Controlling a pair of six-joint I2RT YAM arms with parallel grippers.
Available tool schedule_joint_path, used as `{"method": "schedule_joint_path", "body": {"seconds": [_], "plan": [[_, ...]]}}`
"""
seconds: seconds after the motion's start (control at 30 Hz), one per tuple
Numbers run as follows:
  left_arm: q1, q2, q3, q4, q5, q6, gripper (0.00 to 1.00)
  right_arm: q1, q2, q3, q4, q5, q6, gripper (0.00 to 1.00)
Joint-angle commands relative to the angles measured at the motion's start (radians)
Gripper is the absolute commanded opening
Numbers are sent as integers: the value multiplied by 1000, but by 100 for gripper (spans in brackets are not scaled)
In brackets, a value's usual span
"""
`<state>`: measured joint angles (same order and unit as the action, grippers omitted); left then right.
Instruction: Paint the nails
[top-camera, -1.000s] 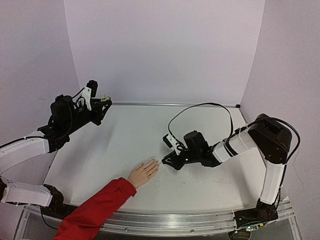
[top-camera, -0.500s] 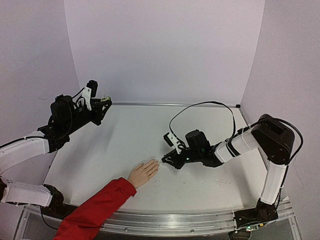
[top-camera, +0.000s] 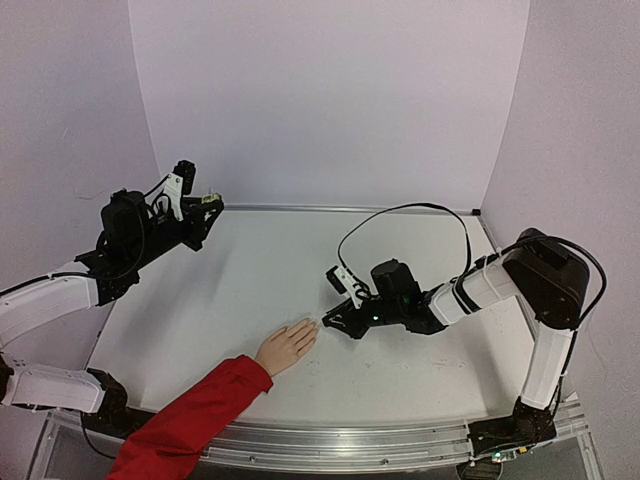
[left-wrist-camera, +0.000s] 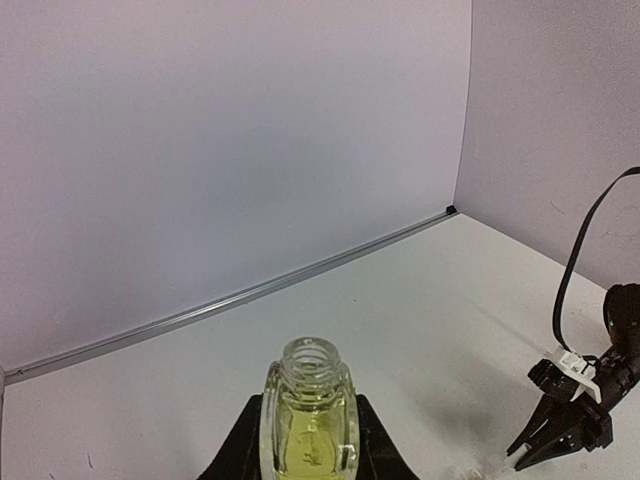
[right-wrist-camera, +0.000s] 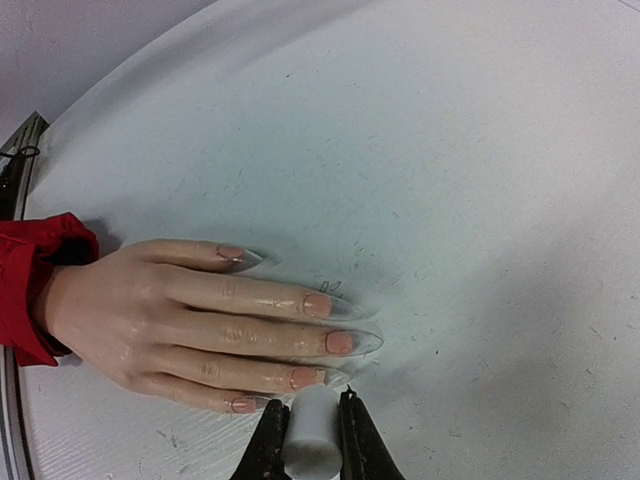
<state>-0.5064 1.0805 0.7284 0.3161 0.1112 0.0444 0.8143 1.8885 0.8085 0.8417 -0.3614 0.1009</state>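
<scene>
A peach-coloured hand (top-camera: 287, 347) with a red sleeve (top-camera: 190, 420) lies flat on the white table (top-camera: 250, 270), fingers pointing right. Its nails (right-wrist-camera: 340, 342) are pink with long clear tips. My right gripper (right-wrist-camera: 312, 400) is shut on a white cap (right-wrist-camera: 312, 440), low over the table. The cap's end sits right beside the nail of the second-lowest finger (right-wrist-camera: 305, 377) in the right wrist view; no brush shows. In the top view the right gripper (top-camera: 325, 322) is at the hand's fingertips. My left gripper (left-wrist-camera: 306, 405) is shut on an uncapped yellow-green bottle (left-wrist-camera: 308, 420), held upright high at the back left (top-camera: 205, 203).
Purple walls close in the table at the back and on both sides, with a metal strip (left-wrist-camera: 230, 300) along the rear edge. A black cable (top-camera: 400, 212) loops above the right arm. A metal rail (top-camera: 350, 440) runs along the near edge.
The right arm's wrist has shifted slightly to the right, with its fingertips staying by the hand's fingertips. The left arm and the bottle have not moved.
</scene>
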Motion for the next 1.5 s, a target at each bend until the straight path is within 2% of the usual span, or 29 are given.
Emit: {"method": "schedule_joint_path", "body": {"seconds": [0.0, 0.87, 1.47], "plan": [[6, -2, 14, 67, 13, -3, 0, 7, -10, 15, 18, -32, -6, 0], [8, -1, 17, 67, 18, -3, 0, 13, 35, 52, -8, -12, -12, 0], [14, 11, 19, 67, 25, -8, 0, 13, 34, 55, -21, 64, -12, 0]]}}
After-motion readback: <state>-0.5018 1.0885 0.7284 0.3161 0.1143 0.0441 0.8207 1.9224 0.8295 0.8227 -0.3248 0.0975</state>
